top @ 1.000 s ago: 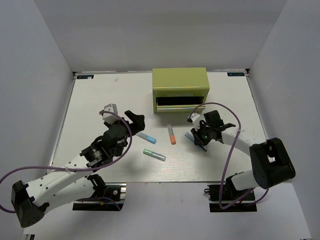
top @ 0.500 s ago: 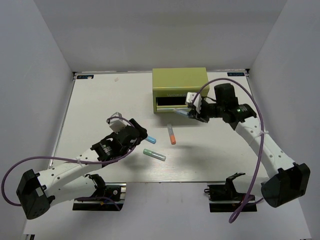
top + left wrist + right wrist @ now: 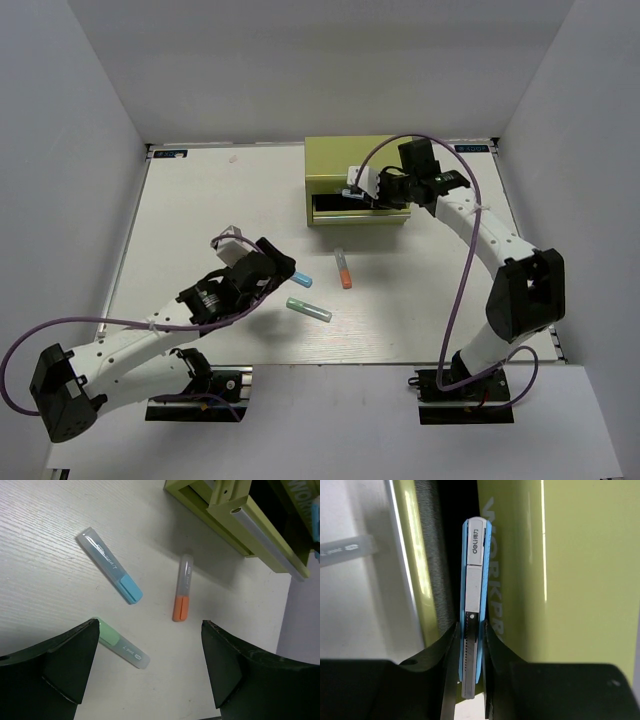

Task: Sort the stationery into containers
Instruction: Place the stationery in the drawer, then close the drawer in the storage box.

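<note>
White table point(image 3: 200, 200): R jaws pinch slim blue utility knife by chest point(image 3: 325, 160), L jaws wide.

This looks like a robotics lab test cell. A white table point(image 3: 200, 200) is boxed in on three sides by plain pale walls point(image 3: 70, 150). The left arm point(image 3: 130, 346) and right arm point(image 3: 488, 232) are bolted at its near edge, with purple cables point(image 3: 458, 300) looping off them.

The yellow-green chest point(image 3: 360, 160) had one drawer point(image 3: 257, 527) open, with the slim blue utility knife point(image 3: 474, 605) at its opening. The blue-ended stick point(image 3: 109, 565), orange-ended stick point(image 3: 183, 588) and green-ended stick point(image 3: 122, 645) lay flat nearby.
</note>
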